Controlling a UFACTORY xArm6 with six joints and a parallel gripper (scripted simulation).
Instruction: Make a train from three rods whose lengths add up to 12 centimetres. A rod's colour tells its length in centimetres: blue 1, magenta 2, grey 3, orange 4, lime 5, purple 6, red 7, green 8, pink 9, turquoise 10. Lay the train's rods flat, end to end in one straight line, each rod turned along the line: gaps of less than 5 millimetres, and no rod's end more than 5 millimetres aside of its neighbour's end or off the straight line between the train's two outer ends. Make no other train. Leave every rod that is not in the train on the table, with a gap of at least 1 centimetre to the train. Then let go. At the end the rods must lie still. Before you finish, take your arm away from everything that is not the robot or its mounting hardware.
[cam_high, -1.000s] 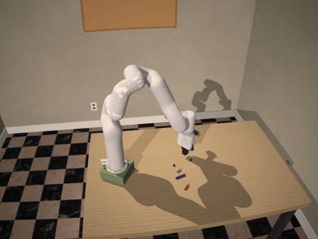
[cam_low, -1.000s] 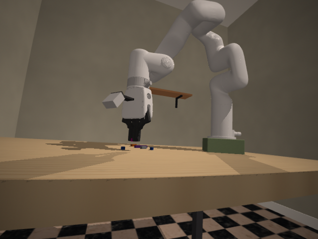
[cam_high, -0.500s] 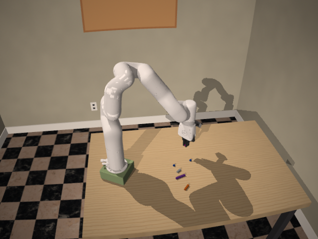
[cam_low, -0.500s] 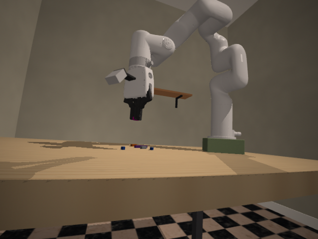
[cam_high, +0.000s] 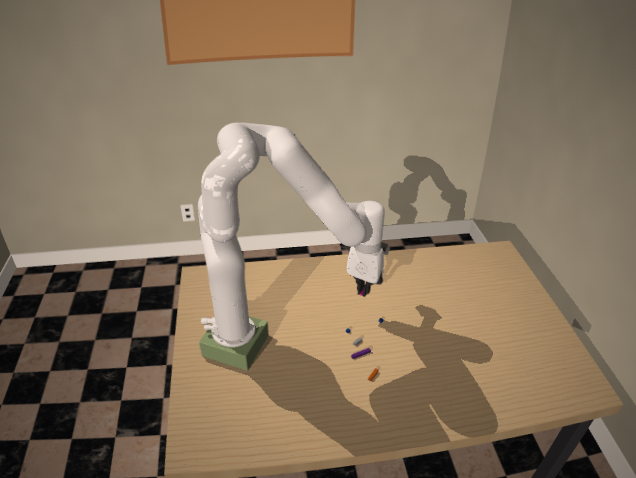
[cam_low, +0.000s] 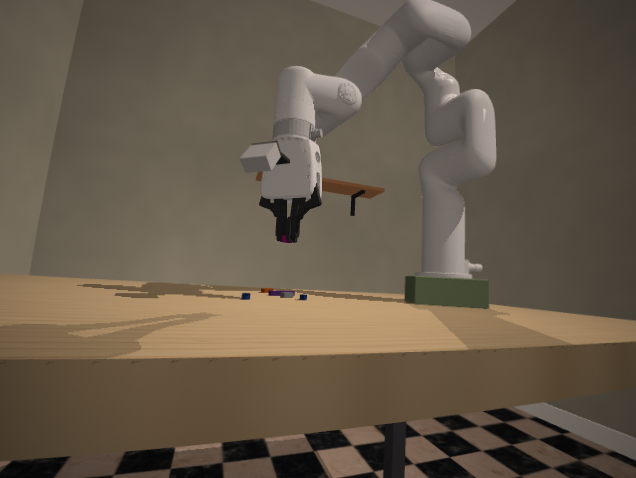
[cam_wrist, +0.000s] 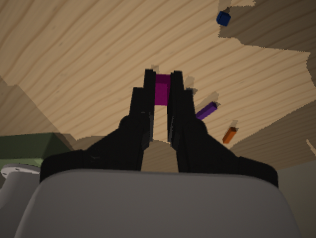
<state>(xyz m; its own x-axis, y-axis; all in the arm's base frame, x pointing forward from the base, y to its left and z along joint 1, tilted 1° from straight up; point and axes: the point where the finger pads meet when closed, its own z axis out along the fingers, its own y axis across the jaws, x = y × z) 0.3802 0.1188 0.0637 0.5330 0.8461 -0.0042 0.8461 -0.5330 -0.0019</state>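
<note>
1. from where i stand, on the side the top view looks from, the green block (cam_high: 226, 356) (cam_low: 447, 292) (cam_wrist: 27, 146) is leftmost, well to the left of the purple rod (cam_high: 360, 353) (cam_low: 279, 292) (cam_wrist: 206, 111), and the white arm (cam_high: 308, 190) (cam_low: 380, 56) (cam_wrist: 15, 195) rises off it.
2. one blue rod (cam_high: 348, 331) (cam_low: 303, 297) lies beyond the purple rod and a little to its left, a short stub on the table (cam_high: 308, 411) (cam_low: 308, 328) (cam_wrist: 100, 50).
3. the grey rod (cam_high: 357, 341) (cam_low: 287, 295) lies just beyond the purple rod, apart from it, between it and that blue stub.
4. the purple rod itself lies flat on the wood, its right end slanting away from me. it is the longest of the rods on the table.
5. above the table, beyond the purple rod and higher than it, hangs the gripper (cam_high: 362, 289) (cam_low: 287, 236) (cam_wrist: 161, 86), fingers pointing down. they're narrowed onto the magenta rod (cam_high: 362, 293) (cam_low: 285, 239) (cam_wrist: 162, 91), which is pinched at the tips and held off the wood.
6. the orange rod (cam_high: 373, 374) (cam_low: 266, 290) (cam_wrist: 230, 135) lies on my side of the purple rod, a bit to its right, slanted more steeply.
7. furthest right of the rods, the other blue rod (cam_high: 380, 320) (cam_low: 245, 296) (cam_wrist: 223, 19) lies beyond the purple rod, at the edge of a shadow. the rods on the table all lie apart; no train is made up.
</note>
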